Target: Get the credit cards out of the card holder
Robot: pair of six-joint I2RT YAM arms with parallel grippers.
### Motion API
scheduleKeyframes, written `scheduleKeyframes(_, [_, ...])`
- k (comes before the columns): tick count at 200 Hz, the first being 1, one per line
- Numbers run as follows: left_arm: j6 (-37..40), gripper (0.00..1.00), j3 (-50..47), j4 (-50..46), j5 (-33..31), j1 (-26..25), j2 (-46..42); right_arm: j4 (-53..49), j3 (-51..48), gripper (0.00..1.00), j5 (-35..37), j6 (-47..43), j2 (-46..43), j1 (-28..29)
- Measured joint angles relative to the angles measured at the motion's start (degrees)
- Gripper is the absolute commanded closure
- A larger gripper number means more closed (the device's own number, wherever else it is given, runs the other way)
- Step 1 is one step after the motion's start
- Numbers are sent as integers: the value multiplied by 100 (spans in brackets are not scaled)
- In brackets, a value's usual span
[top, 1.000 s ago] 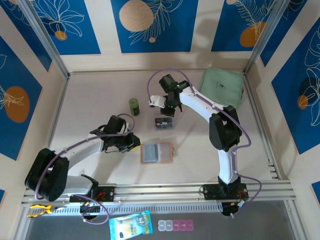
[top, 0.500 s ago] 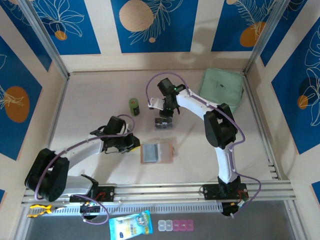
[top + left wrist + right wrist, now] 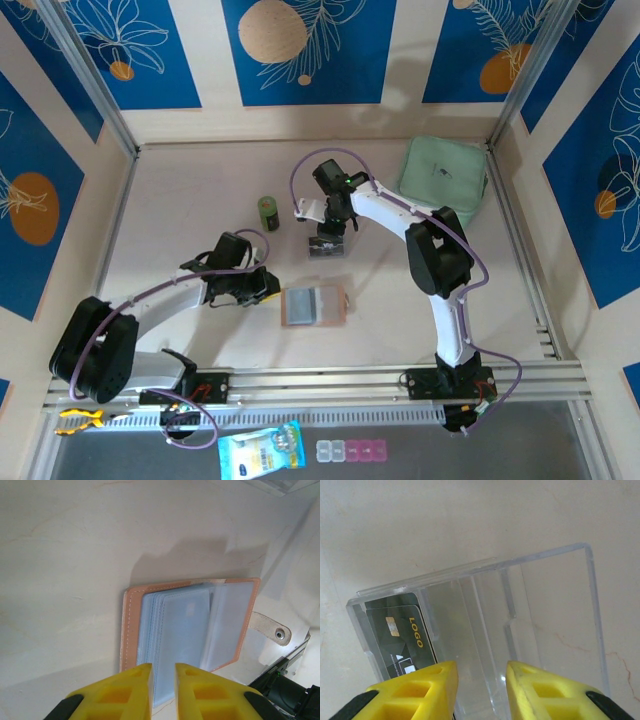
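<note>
We found the card holder (image 3: 190, 625) open on the table (image 3: 200, 180) near the clear box (image 3: 545, 630), left claw (image 3: 163, 672) nearly closed at its edge, perhaps steadying it though grip unclear, right claw (image 3: 481, 672) parted, empty, over that box's dark card (image 3: 400, 630).

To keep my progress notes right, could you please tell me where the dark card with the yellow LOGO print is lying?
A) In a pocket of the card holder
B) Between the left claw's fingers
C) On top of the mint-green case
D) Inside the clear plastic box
D: the right wrist view shows the dark card lying inside the clear plastic box, at its left end.
</note>
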Motion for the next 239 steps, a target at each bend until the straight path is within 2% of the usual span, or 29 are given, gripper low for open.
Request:
scheduleKeyframes(46, [0,81,0,85,94,-2,85,70,-177,67,55,470,-413,17])
scheduleKeyframes(78, [0,83,0,179,133,-37,199,201,-647,70,-129,1294,-1115,94])
scheduleKeyframes(170, [-15,87,-9,337,153,-345,579,1478,-3110,79,-726,5692,-3099,575])
scheduleKeyframes(201, [-15,89,-79,356,151,-391,678,1958,-3668,82,-938,6918,-3460,800])
scheduleKeyframes(239, [-15,92,-122,337,103,-431,802,2146,-3947,84,-1394,8091,-3506,927])
